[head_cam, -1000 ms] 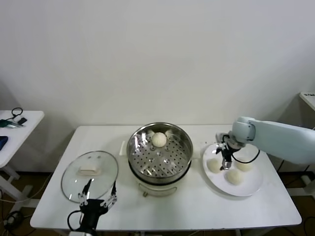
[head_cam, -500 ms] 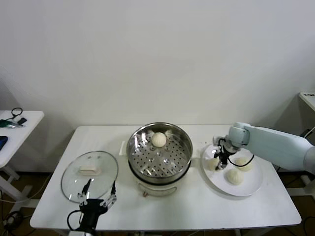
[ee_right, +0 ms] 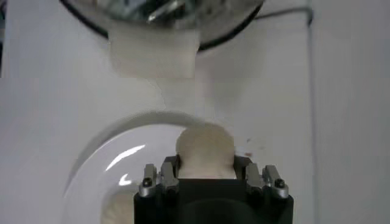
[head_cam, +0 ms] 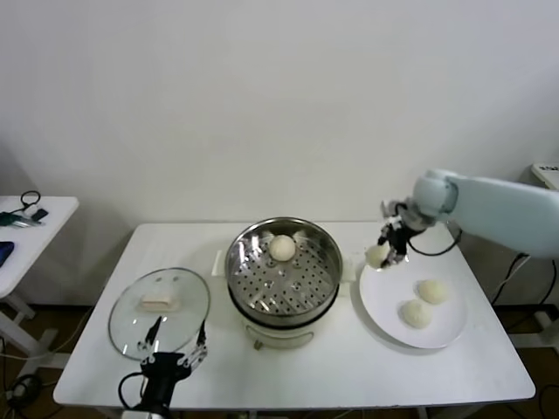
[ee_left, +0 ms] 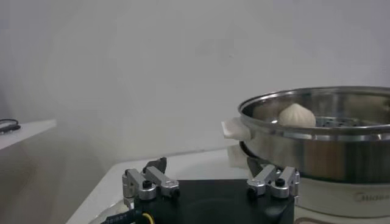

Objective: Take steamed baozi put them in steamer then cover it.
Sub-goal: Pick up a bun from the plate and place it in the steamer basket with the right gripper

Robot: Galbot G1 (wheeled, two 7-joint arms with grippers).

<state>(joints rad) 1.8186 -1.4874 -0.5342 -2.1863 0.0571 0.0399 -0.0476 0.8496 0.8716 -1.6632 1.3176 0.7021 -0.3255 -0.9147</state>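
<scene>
The right gripper [head_cam: 385, 251] has lifted up off the flat white plate [head_cam: 441, 330] since a moment ago, and now its fingers are closed tight on one small round cream-white bun [head_cam: 376, 255]. It holds that bun in the air over the plate's edge nearest the round shiny steel steamer basket [head_cam: 283, 266].

Everything sits on a white table [head_cam: 349, 375] by a plain white wall [head_cam: 262, 105]. A smaller white side table [head_cam: 26, 231] stands off to the robot's left.

One bun [head_cam: 281, 247] lies in the steamer, near its far wall. Two buns [head_cam: 423, 302] lie on the plate.

The round clear glass lid [head_cam: 159, 312] lies flat on the table, its cream handle facing up, with the handle's long side running left to right.

The left gripper [head_cam: 175, 357] waits near the lid with its fingers wide apart, holding nothing.
</scene>
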